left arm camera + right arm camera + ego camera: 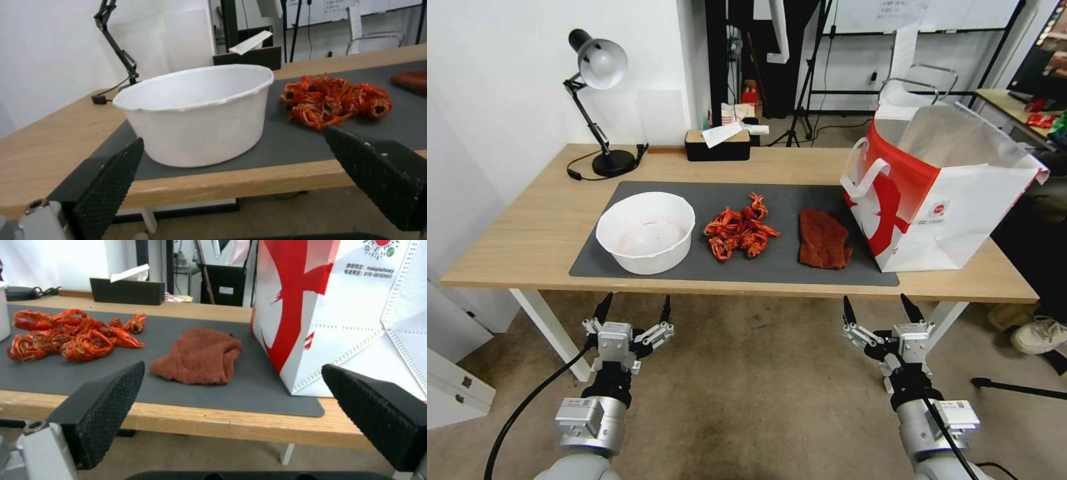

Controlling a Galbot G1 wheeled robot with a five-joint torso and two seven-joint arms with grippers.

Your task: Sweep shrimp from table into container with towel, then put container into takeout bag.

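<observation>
Your left gripper (633, 310), a silver metal claw with black pointed fingers, hangs with its fingers spread wide, tips pointing forward. Your matching right gripper (879, 310) mirrors it well apart to the side, also spread, wrist level.

Office-like lab: whiteboard (920, 13), tripod (800, 100), desk lamp (597, 100).

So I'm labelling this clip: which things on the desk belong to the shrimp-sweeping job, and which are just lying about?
Job things: shrimp, towel, container, takeout bag, table.

Lying about: desk lamp, tissue box, grey mat.
</observation>
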